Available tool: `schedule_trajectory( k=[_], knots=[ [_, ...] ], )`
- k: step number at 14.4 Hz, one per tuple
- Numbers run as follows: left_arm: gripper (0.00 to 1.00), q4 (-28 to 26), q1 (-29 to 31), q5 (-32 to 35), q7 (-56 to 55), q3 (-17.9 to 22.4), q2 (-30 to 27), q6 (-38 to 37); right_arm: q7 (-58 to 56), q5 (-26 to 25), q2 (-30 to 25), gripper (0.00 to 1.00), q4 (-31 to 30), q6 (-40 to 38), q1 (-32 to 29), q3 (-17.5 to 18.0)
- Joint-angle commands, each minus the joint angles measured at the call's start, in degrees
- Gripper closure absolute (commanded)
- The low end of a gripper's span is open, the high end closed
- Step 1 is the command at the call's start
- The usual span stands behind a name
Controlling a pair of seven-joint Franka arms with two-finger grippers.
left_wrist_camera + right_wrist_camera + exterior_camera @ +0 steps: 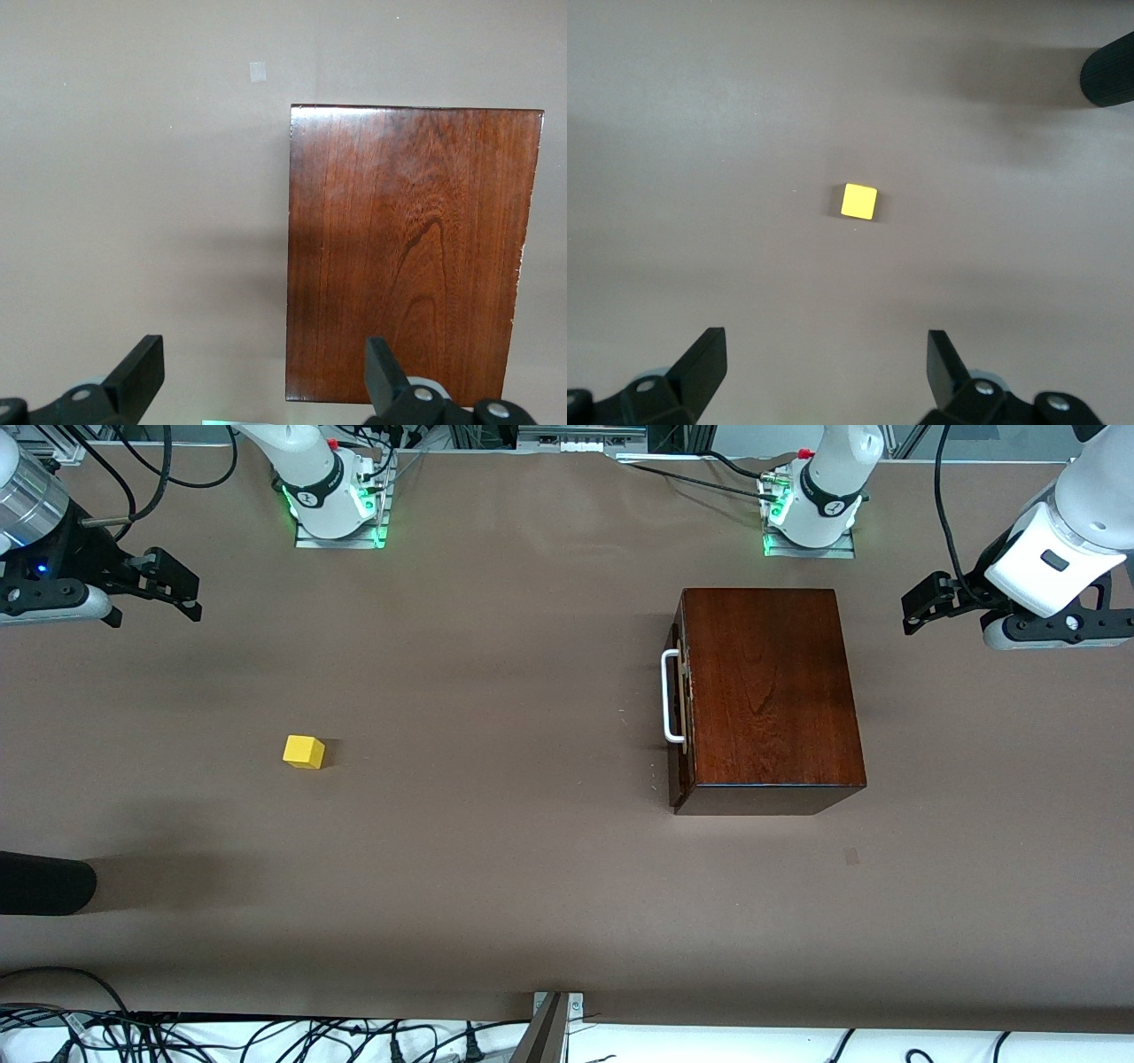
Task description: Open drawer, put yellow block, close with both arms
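The box [769, 695] sat on the worktop [496, 850] toward the left arm's end, its drawer [680, 700] shut, with the white handle [671, 696] facing the block [304, 751], which lay well apart toward the right arm's end. The left end effector [921, 607] hung spread wide and empty beside the box. The right end effector [173, 584] hung likewise wide and empty over bare worktop.
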Motion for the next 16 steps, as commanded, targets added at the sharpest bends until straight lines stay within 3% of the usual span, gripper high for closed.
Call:
schedule_trajectory(
  k=[1,16],
  knots=[
    [0.0,-0.33,0.38,-0.49,0.32,-0.37,-1.1,-0.43,-0.38,-0.38,-0.39,0.0,-0.56,0.54,0.19,0.13],
    [0.0,1.67,0.21,-0.58,0.15,-0.38,0.38,-0.43,-0.3,-0.38,-0.04,0.0,-0.56,0.8,0.19,0.13]
  ],
)
